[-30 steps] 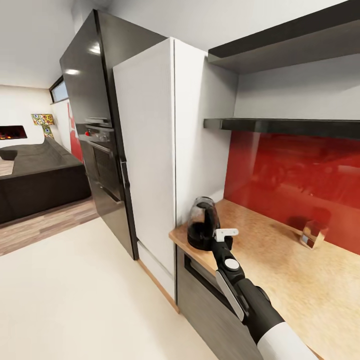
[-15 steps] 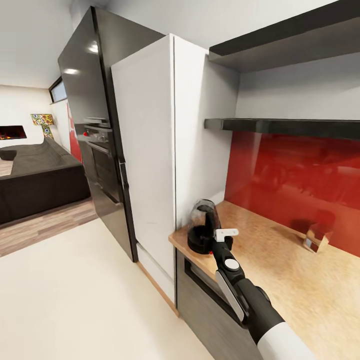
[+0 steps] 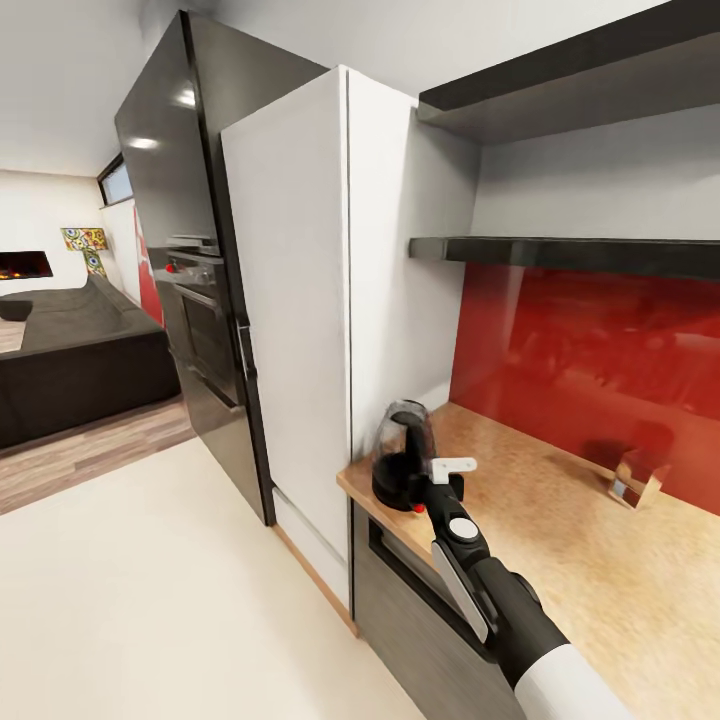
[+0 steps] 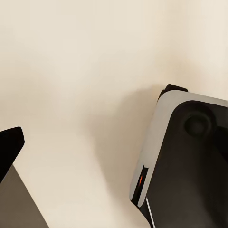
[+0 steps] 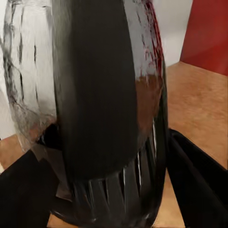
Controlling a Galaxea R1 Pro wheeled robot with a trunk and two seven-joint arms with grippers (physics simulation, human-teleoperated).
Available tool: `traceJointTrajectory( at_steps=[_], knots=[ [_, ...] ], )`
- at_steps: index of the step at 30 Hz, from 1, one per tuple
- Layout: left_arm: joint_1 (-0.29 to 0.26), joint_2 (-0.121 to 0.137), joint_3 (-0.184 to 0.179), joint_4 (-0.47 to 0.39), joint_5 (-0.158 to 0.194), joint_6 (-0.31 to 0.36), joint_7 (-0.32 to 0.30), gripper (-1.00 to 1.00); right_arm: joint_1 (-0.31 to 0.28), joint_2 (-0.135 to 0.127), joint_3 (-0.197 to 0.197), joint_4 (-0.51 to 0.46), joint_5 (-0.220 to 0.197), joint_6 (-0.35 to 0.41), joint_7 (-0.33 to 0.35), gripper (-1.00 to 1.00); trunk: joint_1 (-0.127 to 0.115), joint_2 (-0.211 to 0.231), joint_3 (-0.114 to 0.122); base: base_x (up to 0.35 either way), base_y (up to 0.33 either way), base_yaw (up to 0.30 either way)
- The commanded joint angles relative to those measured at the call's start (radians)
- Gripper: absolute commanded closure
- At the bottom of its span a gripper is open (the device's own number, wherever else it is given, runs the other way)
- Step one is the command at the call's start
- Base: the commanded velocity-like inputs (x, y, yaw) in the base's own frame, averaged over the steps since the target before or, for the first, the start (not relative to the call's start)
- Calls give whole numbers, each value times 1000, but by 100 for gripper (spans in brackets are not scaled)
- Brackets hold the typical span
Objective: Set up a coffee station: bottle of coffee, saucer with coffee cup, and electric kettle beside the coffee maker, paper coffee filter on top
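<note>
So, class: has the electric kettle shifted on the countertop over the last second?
Yes. The electric kettle has turned and shifted slightly left, still at the kitchen countertop corner beside the white cabinet.

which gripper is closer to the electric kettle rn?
Right. The right gripper is at the electric kettle, fingers either side of its handle. The left gripper's finger hangs over bare floor.
</note>
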Motion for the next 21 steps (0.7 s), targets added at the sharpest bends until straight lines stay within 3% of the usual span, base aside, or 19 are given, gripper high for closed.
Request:
traceJointTrajectory(
  at_steps=[1,16,21],
  knots=[
    [-1,0,-7,3,11,-3,-8,-100,-1,0,3,-1,-12,3,-7,100,0,-1,-2,0,0,0],
    [-1,0,-6,3,11,-5,-8,-100,-1,-2,2,0,-12,3,-7,100,0,-1,-2,0,0,0],
    [-1,0,-6,3,11,-5,-8,-100,-1,-32,2,-3,-13,3,-7,100,0,-1,-2,0,0,0]
  ],
)
